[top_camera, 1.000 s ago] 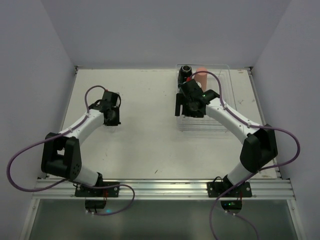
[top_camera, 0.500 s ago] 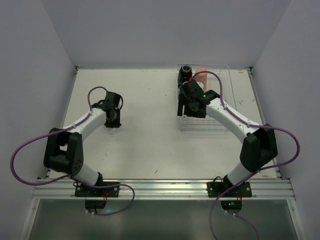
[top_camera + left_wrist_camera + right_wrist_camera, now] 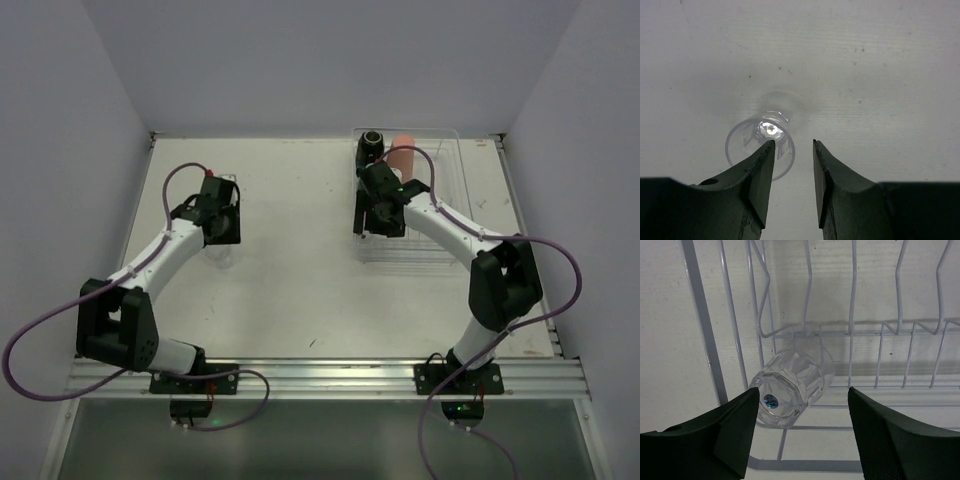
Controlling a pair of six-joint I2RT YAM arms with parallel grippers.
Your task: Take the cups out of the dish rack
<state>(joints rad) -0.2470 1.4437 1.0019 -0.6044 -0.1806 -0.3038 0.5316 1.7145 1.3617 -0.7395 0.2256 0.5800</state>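
In the left wrist view a tiny clear cup [image 3: 760,147] stands upright on the white table. My left gripper [image 3: 794,142] hangs above it, open and empty, its left fingertip [image 3: 767,150] over the cup's rim. In the right wrist view the other clear cup [image 3: 790,387] lies tilted on the dish rack's wires [image 3: 705,325]. My right gripper [image 3: 803,390] is wide open around it without touching. The top view shows the rack [image 3: 450,215] at the back right, with the black cup [image 3: 373,142] and the salmon-pink tumbler [image 3: 401,150] at its far end. The teal cup is out of view.
In the top view my left gripper [image 3: 222,235] is over the left half of the table and my right gripper [image 3: 368,220] is over the rack's left edge. Walls close the table on the left, back and right.
My left arm has risen and shifted slightly away from the near edge, above the standing clear cup. My right gripper has lowered a little, over the rack.
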